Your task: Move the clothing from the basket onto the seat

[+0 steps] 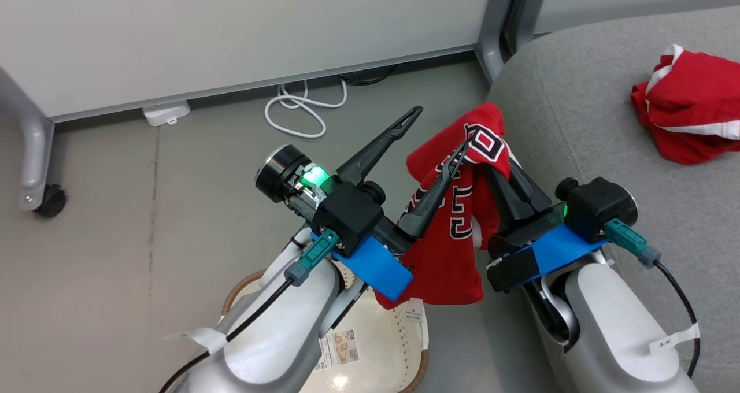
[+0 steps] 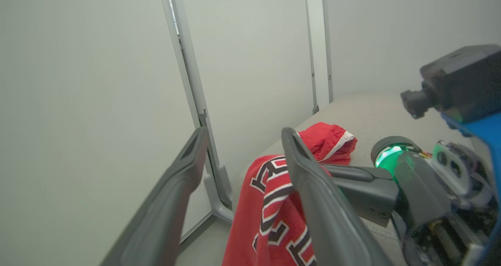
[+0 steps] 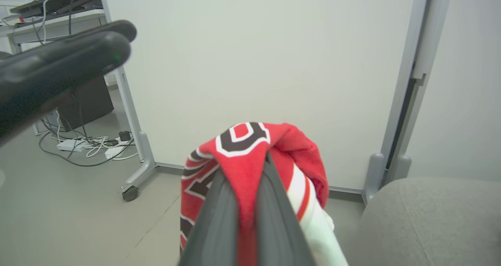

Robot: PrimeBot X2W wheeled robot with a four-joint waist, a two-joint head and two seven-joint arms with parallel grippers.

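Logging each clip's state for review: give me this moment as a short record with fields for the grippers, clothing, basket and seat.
right gripper: shut on held jersey, raised by the edge of the seat
left gripper: open, beside the held jersey, holding nothing
held jersey: hangs from the right gripper, not yet laid on the seat
second jersey: crumpled on the seat
basket: under the left arm; visible part holds no clothing
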